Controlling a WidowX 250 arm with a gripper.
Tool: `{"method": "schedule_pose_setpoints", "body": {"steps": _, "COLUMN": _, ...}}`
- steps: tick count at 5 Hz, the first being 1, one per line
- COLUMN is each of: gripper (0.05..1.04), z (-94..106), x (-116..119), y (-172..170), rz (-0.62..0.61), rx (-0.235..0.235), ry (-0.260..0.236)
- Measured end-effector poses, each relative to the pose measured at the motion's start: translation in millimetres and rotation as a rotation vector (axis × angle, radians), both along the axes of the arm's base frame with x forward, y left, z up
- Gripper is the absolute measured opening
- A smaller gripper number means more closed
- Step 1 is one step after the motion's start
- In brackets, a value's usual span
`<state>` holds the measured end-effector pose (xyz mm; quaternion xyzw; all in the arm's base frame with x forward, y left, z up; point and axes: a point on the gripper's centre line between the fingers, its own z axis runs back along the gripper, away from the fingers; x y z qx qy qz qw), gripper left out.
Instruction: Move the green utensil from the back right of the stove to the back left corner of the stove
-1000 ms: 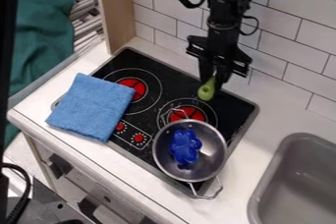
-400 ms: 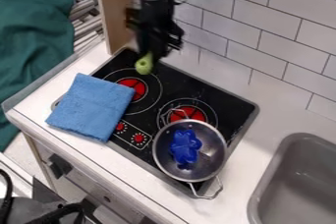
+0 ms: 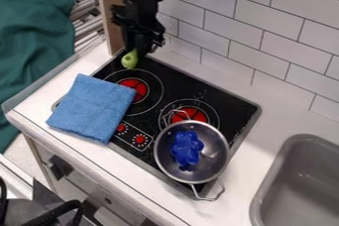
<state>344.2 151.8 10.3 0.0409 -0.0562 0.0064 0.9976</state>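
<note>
The hand [image 3: 138, 50] and the green object [image 3: 130, 60] had moved left across the frame, from above the right-hand burner to the upper left, and the distance covered since the last earlier frame was short. The hand was clamped on the green object, whose rounded lower end pointed down at the far left corner of the black stove [image 3: 173, 82], just above the left-hand red burner [image 3: 135, 89] in the picture; whether it touched the surface could not be told. The blue cloth [image 3: 92, 108] lay at left of centre, over the stove's left edge and partly on the white worktop [image 3: 153, 192]. The metal pan [image 3: 165, 157] was below and right of centre, overlapping the near side of the right-hand red burner [image 3: 201, 116], with a blue toy [image 3: 186, 148] inside. The grey sink [image 3: 295, 190] was at the lower right, white tiles [image 3: 225, 31] covered the wall at the upper right, and green fabric [image 3: 36, 46] hung at the upper left.
</note>
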Motion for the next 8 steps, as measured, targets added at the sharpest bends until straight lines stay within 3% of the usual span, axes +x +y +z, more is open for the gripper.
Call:
{"method": "schedule_pose_setpoints", "body": {"steps": 2, "gripper": 0.284, "z": -22.0, "x": 16, "y": 13, "rz": 0.004, "rx": 0.013, "ry": 0.053}}
{"method": "schedule_pose_setpoints", "body": {"steps": 3, "gripper": 0.371, "z": -27.5, "x": 14, "y": 13, "rz": 0.009, "rx": 0.008, "ry": 0.078}}
{"method": "schedule_pose_setpoints", "body": {"steps": 5, "gripper": 0.962, "z": -23.7, "x": 7, "y": 4, "rz": 0.004, "rx": -0.023, "ry": 0.073}}
{"method": "schedule_pose_setpoints", "body": {"steps": 6, "gripper": 1.008, "z": 8.4, "x": -6, "y": -9, "rz": 0.028, "rx": -0.014, "ry": 0.013}}
{"method": "schedule_pose_setpoints", "body": {"steps": 8, "gripper": 1.002, "z": 24.8, "x": -38, "y": -75, "rz": 0.05, "rx": -0.055, "ry": -0.008}}
